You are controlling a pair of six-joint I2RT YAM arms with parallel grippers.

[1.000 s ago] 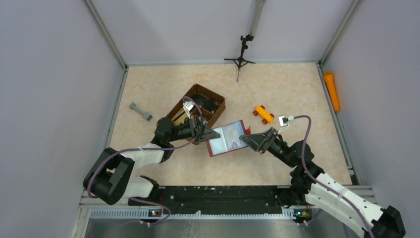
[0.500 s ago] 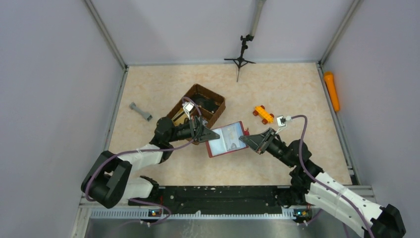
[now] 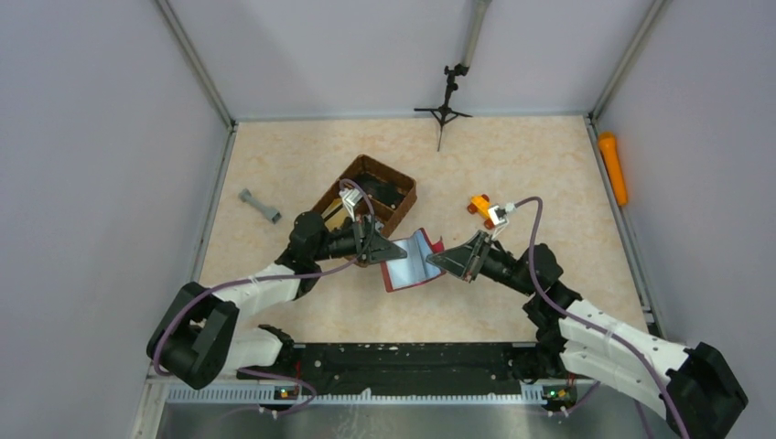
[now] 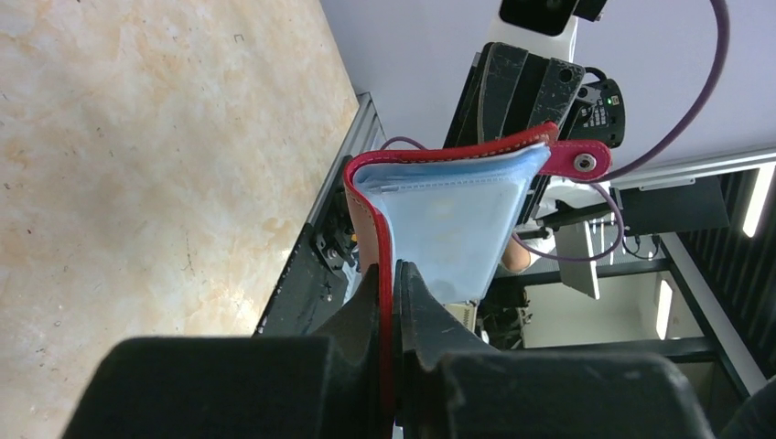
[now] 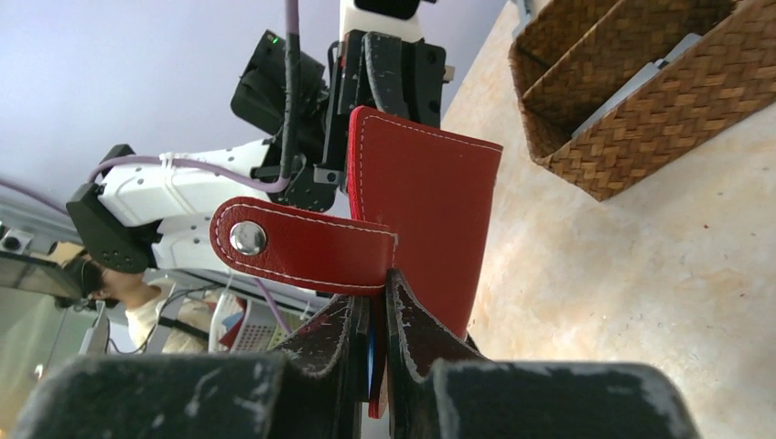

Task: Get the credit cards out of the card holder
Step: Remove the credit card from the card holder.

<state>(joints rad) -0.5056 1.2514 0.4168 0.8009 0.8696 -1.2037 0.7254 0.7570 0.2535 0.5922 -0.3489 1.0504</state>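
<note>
Red card holder (image 3: 414, 262) (bluish sleeves), half-folded

a robot lab cell: grey walls (image 3: 91, 137), aluminium frame (image 3: 196, 69), tripod (image 3: 447, 99).

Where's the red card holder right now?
In the top view, the card holder is mid-table, gripped on either side by the left pincer and right pincer, just nearer the arms than the woven basket.
</note>
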